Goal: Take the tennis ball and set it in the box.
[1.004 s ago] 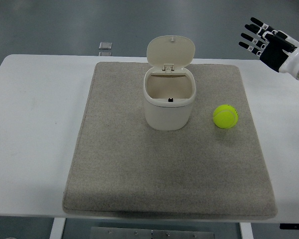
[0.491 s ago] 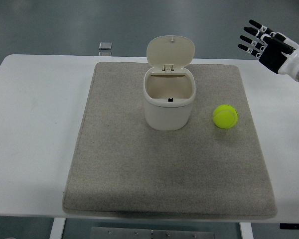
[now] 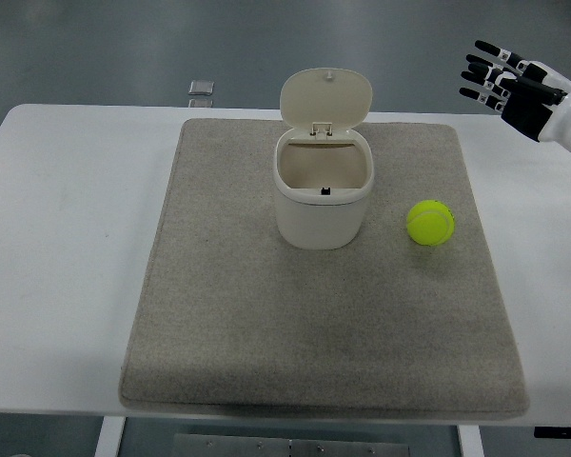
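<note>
A yellow-green tennis ball (image 3: 430,223) lies on the grey mat (image 3: 238,314), just right of the cream box (image 3: 324,195). The box stands upright at the mat's middle back with its hinged lid (image 3: 326,98) tipped up and its inside showing. My right hand (image 3: 500,78) hovers high at the picture's top right, well above and to the right of the ball, fingers spread and holding nothing. The left arm does not show.
The white table (image 3: 67,238) extends left of the mat. A small square grey object (image 3: 202,89) lies on the floor beyond the table's far edge.
My right hand has turned a little, its fingertips now slightly lower. Ball and box have not moved.
</note>
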